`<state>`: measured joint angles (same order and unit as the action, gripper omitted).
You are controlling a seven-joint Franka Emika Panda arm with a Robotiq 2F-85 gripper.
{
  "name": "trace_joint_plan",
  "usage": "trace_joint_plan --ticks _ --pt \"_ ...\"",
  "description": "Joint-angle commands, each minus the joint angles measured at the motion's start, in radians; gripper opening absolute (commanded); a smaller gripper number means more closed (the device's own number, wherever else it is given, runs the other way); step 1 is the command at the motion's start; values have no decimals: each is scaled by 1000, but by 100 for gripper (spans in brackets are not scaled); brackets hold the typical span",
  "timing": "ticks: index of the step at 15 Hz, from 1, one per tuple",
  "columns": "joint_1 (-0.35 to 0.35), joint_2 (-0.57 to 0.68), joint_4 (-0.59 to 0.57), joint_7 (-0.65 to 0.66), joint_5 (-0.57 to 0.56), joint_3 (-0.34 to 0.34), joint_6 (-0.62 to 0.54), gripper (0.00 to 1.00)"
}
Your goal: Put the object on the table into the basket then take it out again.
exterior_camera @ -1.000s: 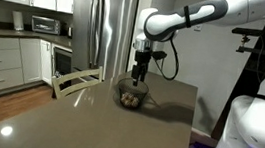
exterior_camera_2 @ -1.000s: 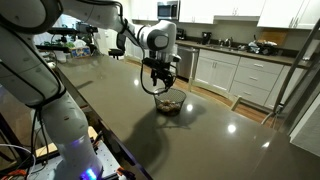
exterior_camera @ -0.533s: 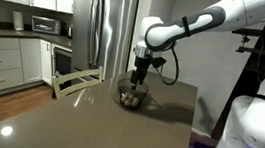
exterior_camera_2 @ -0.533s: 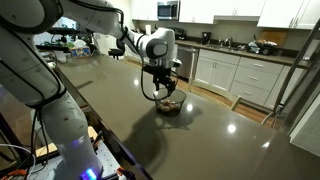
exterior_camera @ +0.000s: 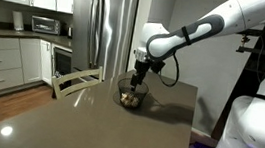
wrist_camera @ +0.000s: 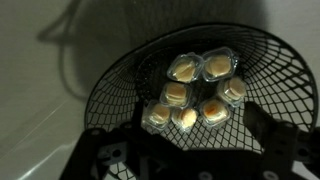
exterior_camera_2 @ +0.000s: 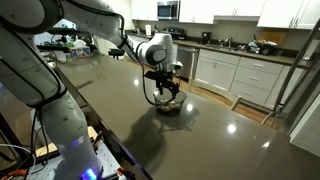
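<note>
In the wrist view the gripper [wrist_camera: 185, 150] is met first, at the bottom edge: its two dark fingers [wrist_camera: 100, 155] are spread wide, one toward each side of the frame, and nothing is pinched between them. Just beyond them the basket [wrist_camera: 120, 80] is looked into from above. The object [wrist_camera: 195, 92] is found on its mesh floor, as a tight cluster of pale cream-tan rounds (several can be counted, not one). As far as can be told, no part of the cluster is touched by the fingers. Around the basket the glossy table [wrist_camera: 40, 100] is seen.

From farther off, in both exterior views, the same arrangement is shown: the gripper [exterior_camera: 137, 77] is held upright directly over the basket [exterior_camera: 130, 92], which stands on the table [exterior_camera: 116, 133], and a pale patch can be made out inside the wire. Whether the fingertips are already below the rim cannot be settled at this size.

The first half of the task is judged done, since the object lies in the basket and not on the table. The second half is left: the fingers are to be lowered around the cluster and closed on it, and it is to be lifted out and set on the table. No grasp is yet made
</note>
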<state>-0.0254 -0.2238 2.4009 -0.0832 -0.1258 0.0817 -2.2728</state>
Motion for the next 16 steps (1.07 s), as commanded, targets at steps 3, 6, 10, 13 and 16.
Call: trace_joint_plan --ticks 3,6,10,13,16 --pt "-13 47 -15 -2 6 -7 -3 100" --pt "-11 71 -27 -5 9 -8 10 100" --pt "-15 94 -40 4 -8 -9 3 100" --pt "-15 103 -41 9 -13 -11 -2 67" --pt "-14 110 -42 8 -17 -12 1 91"
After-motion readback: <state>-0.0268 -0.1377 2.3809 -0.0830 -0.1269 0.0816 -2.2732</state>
